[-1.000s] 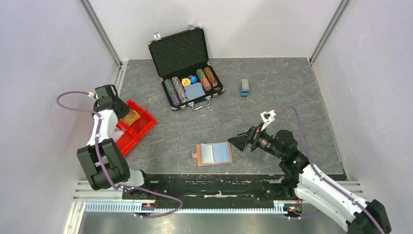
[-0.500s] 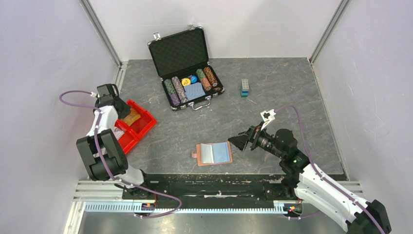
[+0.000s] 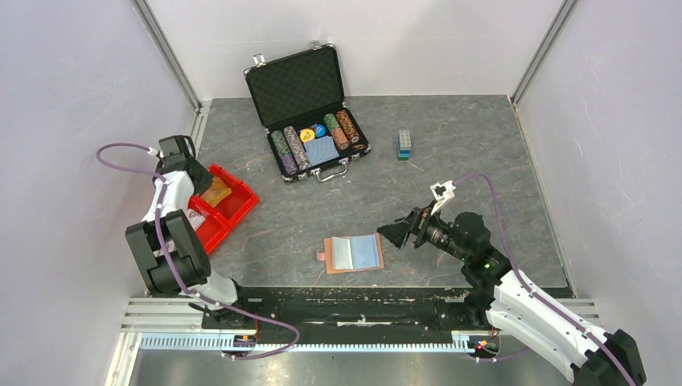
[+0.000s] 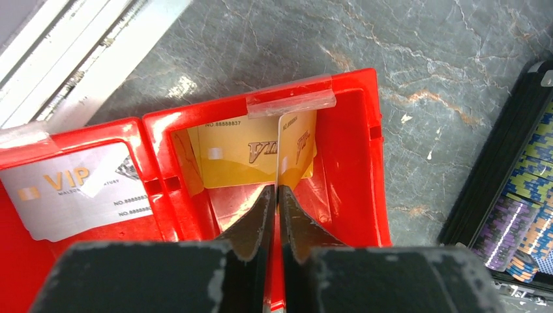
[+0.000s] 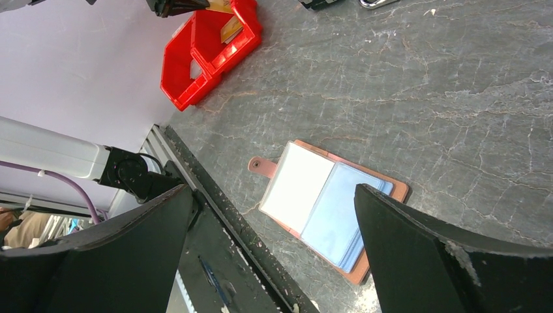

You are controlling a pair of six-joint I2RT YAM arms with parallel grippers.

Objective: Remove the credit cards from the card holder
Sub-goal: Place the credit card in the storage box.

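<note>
**Left gripper** point(image 4: 274, 189) – fingers drawn almost together, only a thin slit between them. An upright orange-yellow card point(image 4: 297, 147) runs edge-on into that slit and is pinched at its lower edge. The gripper stands over the red bin point(image 4: 355, 163).

**Credit cards**
- the upright orange-yellow card: straight ahead of the left fingertips, inside the bin's right-hand compartment.
- flat orange-yellow card point(image 4: 235, 153): ahead of the fingers and slightly left, leaning against that compartment's far wall, behind the upright one.
- silver card point(image 4: 78, 189): well to the left of the fingers, face up in the neighbouring compartment.

**Right gripper** point(image 3: 388, 233) – fingers spread wide, nothing between them, clear of the table point(image 3: 482, 145).

**Card holder** point(image 5: 326, 208) – lies opened flat on the table, pale sleeves upward, closing tab at its outer edge. The right wrist view frames it between the two spread fingers, ahead of their tips and apart from them.

**Poker-chip case** point(image 3: 310, 121) – open, to the right of the left gripper, ahead and left of the right one.
</note>
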